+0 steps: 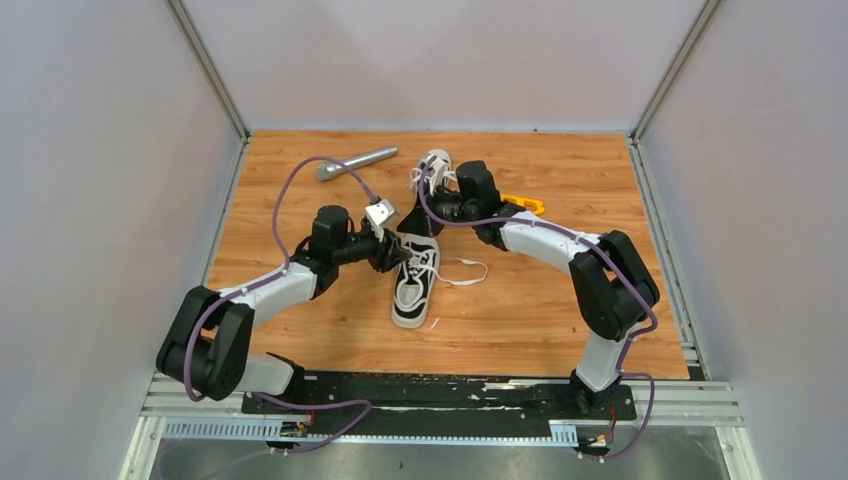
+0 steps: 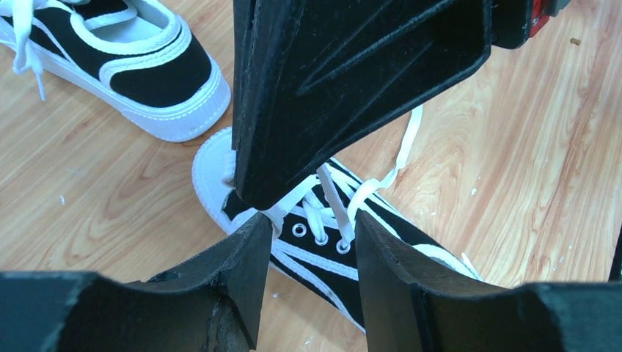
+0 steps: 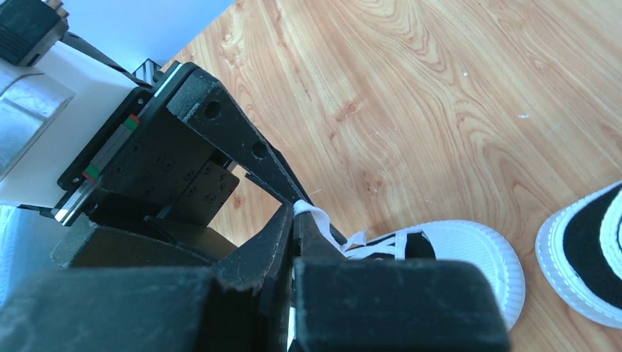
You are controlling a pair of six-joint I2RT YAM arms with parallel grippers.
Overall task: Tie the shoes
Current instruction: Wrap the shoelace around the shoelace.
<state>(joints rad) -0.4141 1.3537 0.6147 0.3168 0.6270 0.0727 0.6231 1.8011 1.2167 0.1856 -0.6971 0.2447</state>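
"The shoes [image 1: 412, 290] are laid mid-tabletop [image 1: 560, 320], toe near heel. How is the lace [image 3: 314, 213] best handled?"

"It is pinched by the right gripper [image 3: 297, 220]. It should be held taut while the spread left gripper [image 2: 311, 233] is closed on one strand only. The grey cylinder [image 1: 355, 163] is found well apart."

We see bright, even light from above. The table [image 1: 560, 330] has only soft, faint shadows and a little shine. Very near the wrist cameras, the black fingers [image 2: 220, 293] look blurry.
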